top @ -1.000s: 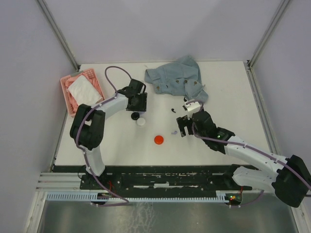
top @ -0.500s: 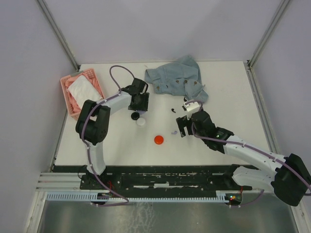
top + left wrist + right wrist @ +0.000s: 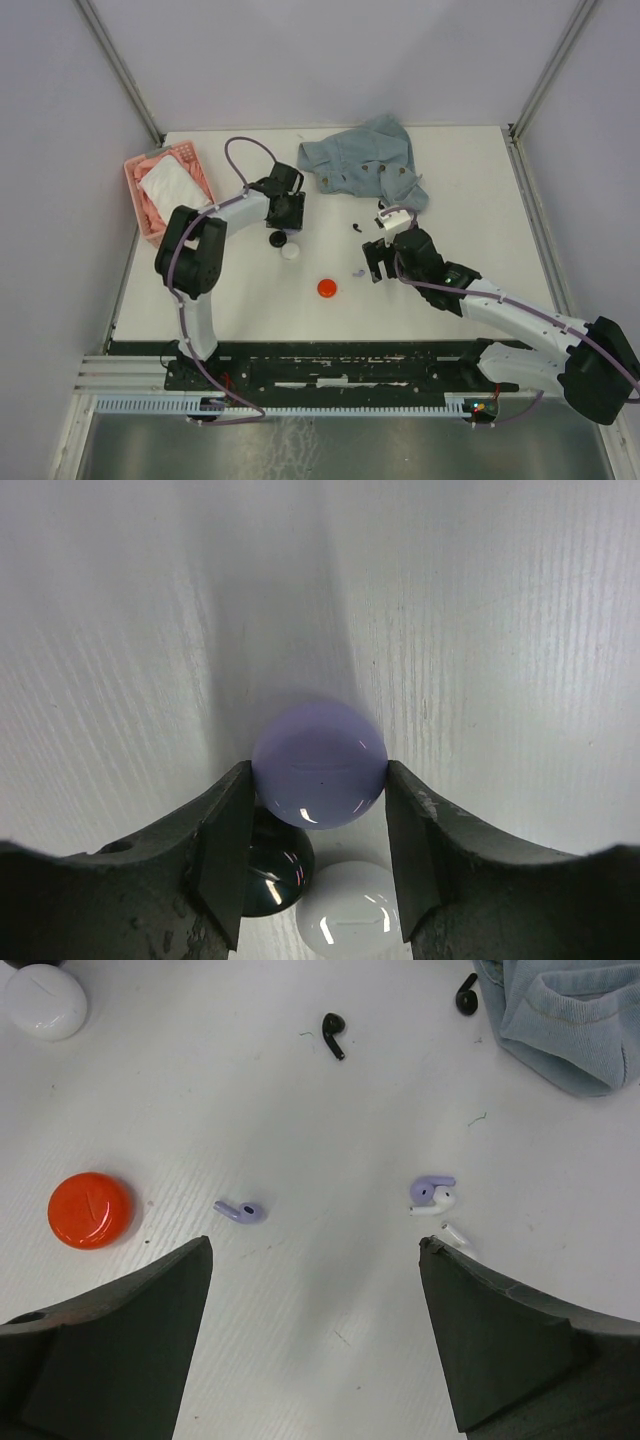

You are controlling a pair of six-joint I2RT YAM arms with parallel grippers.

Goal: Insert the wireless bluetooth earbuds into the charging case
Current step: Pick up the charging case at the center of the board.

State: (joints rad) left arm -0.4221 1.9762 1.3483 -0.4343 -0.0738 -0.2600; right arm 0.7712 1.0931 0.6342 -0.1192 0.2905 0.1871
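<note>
In the left wrist view a round lilac charging case [image 3: 320, 763] sits between my left gripper's [image 3: 318, 785] fingers, both pads against its sides. A black case [image 3: 275, 865] and a white case [image 3: 352, 917] lie just in front of it. From above, the left gripper [image 3: 285, 213] hides the lilac case. My right gripper [image 3: 315, 1250] hangs open over the table with nothing between its fingers. Ahead of it lie a lilac earbud [image 3: 240, 1211], a lilac and white pair [image 3: 432, 1194], a white one [image 3: 455, 1235] and two black earbuds [image 3: 333, 1033], one at the cloth's edge.
A red round case [image 3: 327, 288] lies mid-table, left of the right gripper [image 3: 378, 258]. A crumpled denim cloth [image 3: 365, 160] covers the back centre. A pink basket [image 3: 132, 175] with a white cloth stands at the left edge.
The left gripper's jaws have narrowed onto the lilac case, and the left arm shifted slightly. The right arm and the earbuds have not moved.
</note>
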